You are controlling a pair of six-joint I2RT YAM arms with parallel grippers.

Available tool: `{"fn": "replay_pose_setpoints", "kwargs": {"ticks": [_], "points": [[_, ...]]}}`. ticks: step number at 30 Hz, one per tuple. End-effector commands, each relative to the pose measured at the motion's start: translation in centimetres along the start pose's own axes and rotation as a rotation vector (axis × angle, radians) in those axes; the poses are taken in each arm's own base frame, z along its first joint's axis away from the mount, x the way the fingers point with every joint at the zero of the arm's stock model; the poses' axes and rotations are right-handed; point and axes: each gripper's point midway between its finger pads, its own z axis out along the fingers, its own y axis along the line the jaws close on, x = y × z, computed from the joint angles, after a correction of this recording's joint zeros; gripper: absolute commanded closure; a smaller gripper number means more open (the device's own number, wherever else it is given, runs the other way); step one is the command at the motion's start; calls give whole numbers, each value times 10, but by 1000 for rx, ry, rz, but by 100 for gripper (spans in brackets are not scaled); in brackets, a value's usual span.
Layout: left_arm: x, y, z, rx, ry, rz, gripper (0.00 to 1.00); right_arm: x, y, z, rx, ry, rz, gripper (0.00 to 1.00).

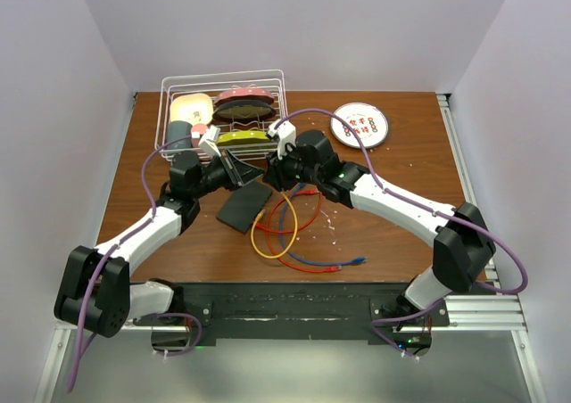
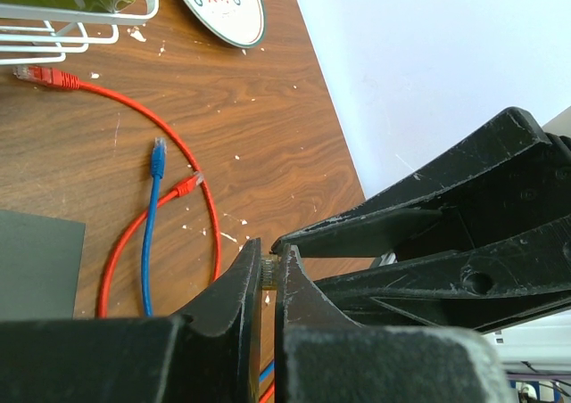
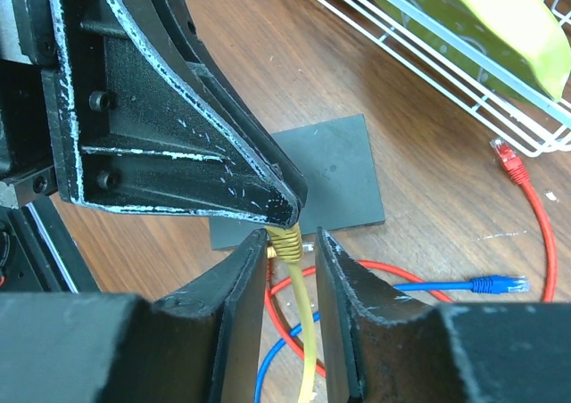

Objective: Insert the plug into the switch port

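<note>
Table point(image 1: 401, 207): brown wood grain flecked with white crumbs, pale walls point(image 1: 312, 28) on three sides.
Back edge: wire basket point(image 1: 223, 78), round white disc point(image 1: 359, 124).
Switch point(image 1: 244, 207): flat at mid-table, near both grippers (red cable point(image 1: 308, 209) beside it).
Left gripper point(image 2: 267, 259): clenched on the yellow plug point(image 3: 284, 235).
Right gripper point(image 3: 291, 241): fingers parted around the yellow cable point(image 3: 303, 332), a gap showing.

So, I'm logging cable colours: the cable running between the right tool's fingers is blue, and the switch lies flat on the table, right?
Not blue: the cable between the fingers of the right tool is yellow, as the right wrist view shows. The blue cable lies loose on the table. The switch does lie flat there.
</note>
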Motion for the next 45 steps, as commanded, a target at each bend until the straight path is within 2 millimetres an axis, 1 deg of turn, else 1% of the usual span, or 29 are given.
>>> {"fn": "replay_pose_setpoints", "kwargs": {"ticks": [1,5,6,8,13,24,33,39,40,42,43,44,45], "points": [[-3,-10,-2,44,-15,17,100,-12,5,-3,-13,-45,-4,69],[-2,-9,-2,39,-15,13,100,-12,7,-2,-24,-41,-7,67],[-2,-8,-2,37,-16,12,100,-12,7,-2,-29,-41,-9,63],[-2,-8,-2,38,-16,13,100,-12,8,-3,-31,-40,-9,62],[-2,-9,-2,39,-17,14,100,-10,8,-2,-35,-38,-9,64],[-4,-11,-4,42,-28,13,100,-3,10,0,-51,-21,-10,62],[-5,-14,-5,49,-32,13,100,0,10,3,-54,-16,-4,70],[-7,-16,-6,54,-34,16,100,3,9,4,-51,-11,-2,70],[-7,-17,-6,55,-35,17,100,4,9,4,-53,-11,-4,71],[-6,-17,-6,55,-33,16,100,4,9,6,-49,-9,-2,79],[-6,-17,-6,56,-31,15,100,4,8,6,-49,-9,-3,84],[-6,-17,-6,57,-32,16,100,5,8,7,-51,-6,-4,95],[-7,-17,-6,57,-32,17,100,6,8,8,-50,-4,-2,99]]}}
